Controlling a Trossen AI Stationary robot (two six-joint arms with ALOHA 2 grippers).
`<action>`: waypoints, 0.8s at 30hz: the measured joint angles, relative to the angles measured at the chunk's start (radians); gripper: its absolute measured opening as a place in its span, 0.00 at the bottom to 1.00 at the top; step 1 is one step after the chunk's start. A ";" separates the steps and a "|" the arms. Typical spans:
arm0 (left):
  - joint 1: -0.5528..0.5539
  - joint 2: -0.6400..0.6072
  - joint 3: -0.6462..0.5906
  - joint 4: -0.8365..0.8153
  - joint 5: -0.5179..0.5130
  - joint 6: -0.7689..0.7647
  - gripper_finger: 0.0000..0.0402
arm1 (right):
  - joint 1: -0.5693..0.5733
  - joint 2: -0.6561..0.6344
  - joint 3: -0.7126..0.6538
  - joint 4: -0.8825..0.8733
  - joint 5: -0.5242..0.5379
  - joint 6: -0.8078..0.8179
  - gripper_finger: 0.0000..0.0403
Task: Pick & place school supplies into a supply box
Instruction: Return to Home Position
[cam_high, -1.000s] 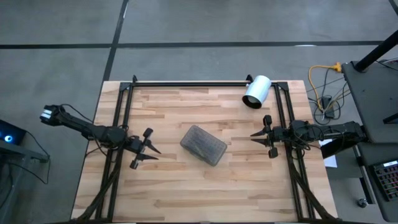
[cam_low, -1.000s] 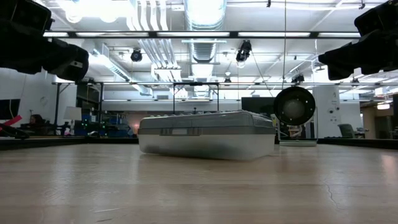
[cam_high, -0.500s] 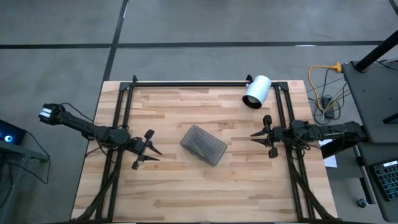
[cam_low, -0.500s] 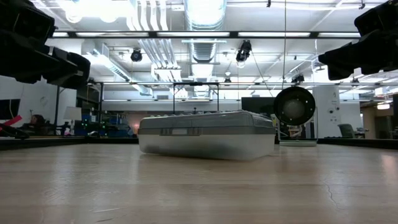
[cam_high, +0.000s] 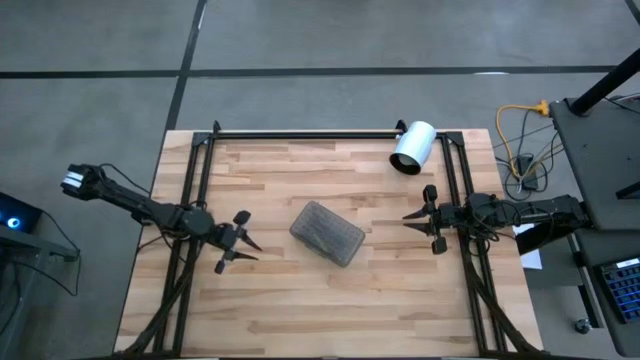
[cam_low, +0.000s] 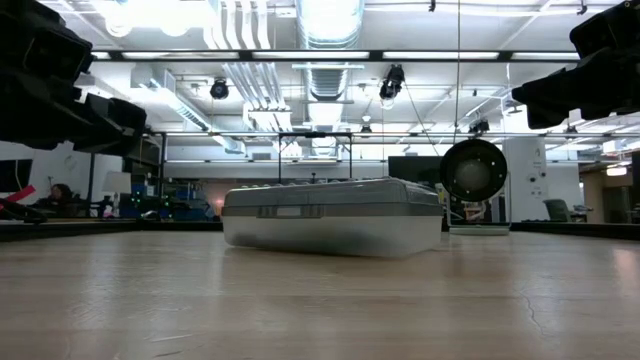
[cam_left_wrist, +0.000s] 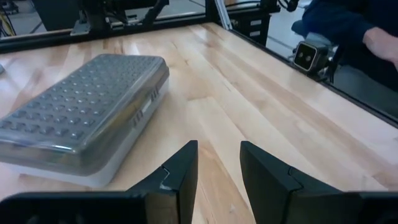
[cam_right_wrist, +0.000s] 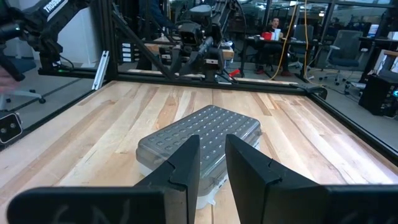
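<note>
Box (cam_high: 327, 233): one, clear-bodied with a grey dotted lid, lying flat near the middle of the wooden table (cam_high: 300, 310), its long side running diagonally in the high view. The lid is down and sits level on the base in the low view. Its contents cannot be made out through the lid, and no pens, pencils or scissors show on the boards around it. Left gripper (cam_high: 252, 244): over the table's left part, beside the left frame rail (cam_high: 190, 190), pointing toward the box and well apart from it, raised off the surface. Its fingers (cam_left_wrist: 185, 167) stand a narrow gap apart with nothing between them, and the box shows beyond them in the left wrist view. Right gripper (cam_high: 408, 218): over the table's right part, just inside the right frame rail (cam_high: 452, 190), pointing toward the box and well apart from it, also raised. Its fingers (cam_right_wrist: 186, 158) are likewise parted by a slim gap and hold nothing, and the box lies ahead of them in the right wrist view. White cylinder (cam_high: 412, 147): one, on its side at the far right corner of the table, near the back rail and apart from the box. Person: a blue sleeve (cam_left_wrist: 348, 25) shows past the table's edge in the left wrist view. Cables (cam_high: 520, 135): yellow and orange, on the floor to the right of the table.
</note>
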 joint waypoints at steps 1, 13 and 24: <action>0.000 0.006 0.000 -0.001 0.000 0.000 0.26 | 0.000 0.000 0.000 0.000 0.000 0.000 0.17; 0.000 0.014 0.020 0.063 0.000 0.068 0.26 | 0.000 0.000 0.000 0.000 0.000 0.000 0.17; 0.000 0.008 0.078 0.144 0.703 0.126 0.26 | 0.000 0.000 0.000 0.000 0.000 0.000 0.17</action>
